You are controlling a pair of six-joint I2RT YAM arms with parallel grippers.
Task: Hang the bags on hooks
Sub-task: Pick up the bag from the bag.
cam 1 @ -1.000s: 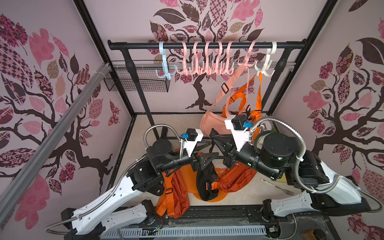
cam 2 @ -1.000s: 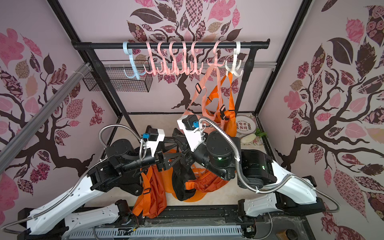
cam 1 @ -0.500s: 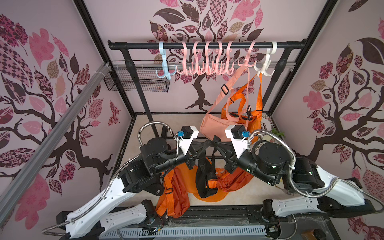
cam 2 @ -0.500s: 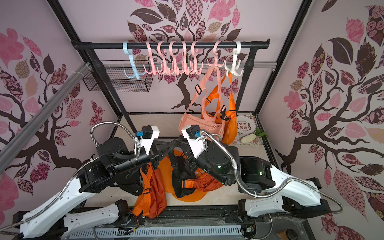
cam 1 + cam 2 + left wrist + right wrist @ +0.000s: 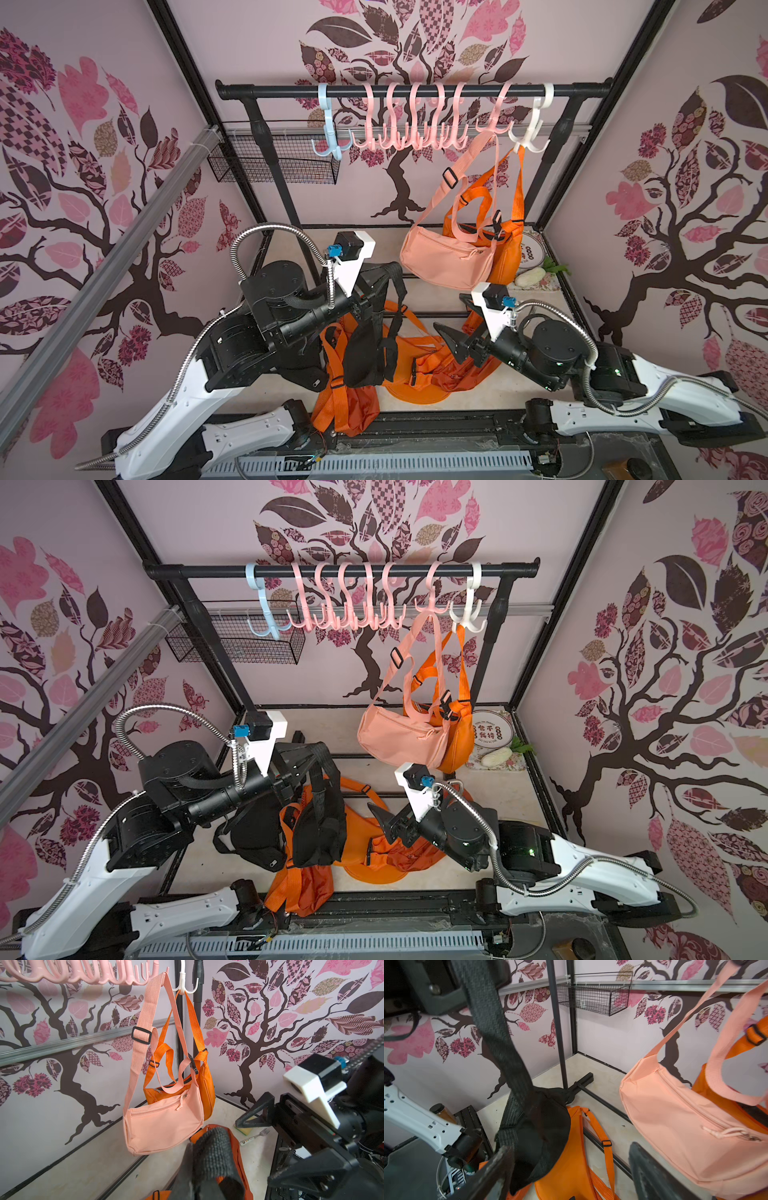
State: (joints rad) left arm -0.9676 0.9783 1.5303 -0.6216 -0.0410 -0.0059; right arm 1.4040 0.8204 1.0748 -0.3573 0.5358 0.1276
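A black bag (image 5: pixel 365 353) hangs by its strap (image 5: pixel 397 282) from my left gripper (image 5: pixel 372 280), which is shut on the strap above the floor in both top views. In the left wrist view the black strap (image 5: pixel 209 1153) drapes over the jaws and hides them. My right gripper (image 5: pixel 457 320) stands open to the right of the bag with nothing in it; its fingers (image 5: pixel 492 1172) flank an orange bag (image 5: pixel 571 1147) on the floor. Pink hooks (image 5: pixel 415 124), a blue hook (image 5: pixel 328 124) and a white hook (image 5: pixel 532 129) hang on the black rail (image 5: pixel 270 90).
A pink bag (image 5: pixel 444 262) and an orange bag (image 5: pixel 507 253) hang from the rightmost hooks. More orange bags (image 5: pixel 419 365) lie on the floor under the arms. A wire basket (image 5: pixel 274 162) is fixed at the back left. A plate (image 5: pixel 530 253) lies at the back right.
My right gripper opened, let go of the black strap and drew back to the right. My left gripper shut on the strap and now carries the bag alone.
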